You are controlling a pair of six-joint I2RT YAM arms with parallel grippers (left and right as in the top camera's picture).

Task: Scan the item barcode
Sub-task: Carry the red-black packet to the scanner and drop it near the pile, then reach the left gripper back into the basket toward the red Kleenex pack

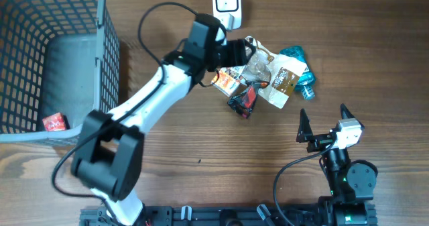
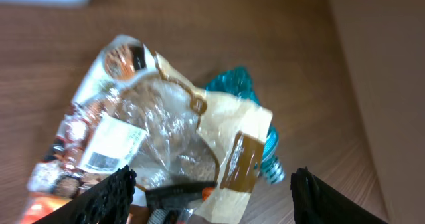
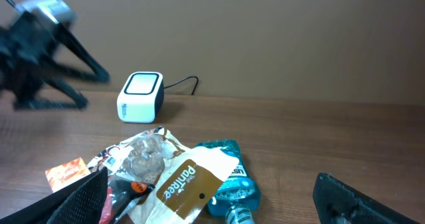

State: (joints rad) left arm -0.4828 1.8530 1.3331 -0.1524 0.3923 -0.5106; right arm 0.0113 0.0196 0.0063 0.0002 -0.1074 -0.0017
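Left tool [image 2: 212, 175] hovers spread and empty over the packets [image 2: 153, 131] heaped just beneath it, scanner [image 1: 226, 1] off to its side. Releasing step, I'd say: next it must go back to the basket. Right tool [image 1: 323, 112] gapes, empty.

Brown wood-grain surface [image 1: 221, 142] across overhead frame; plain beige wall [image 3: 265, 38] filling upper half, right wrist view; even light.

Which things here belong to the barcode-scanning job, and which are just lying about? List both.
Job: scanner; pile of packets; left hand, open above it; plastic basket; red packet inside it.
Lying about: right hand, open.
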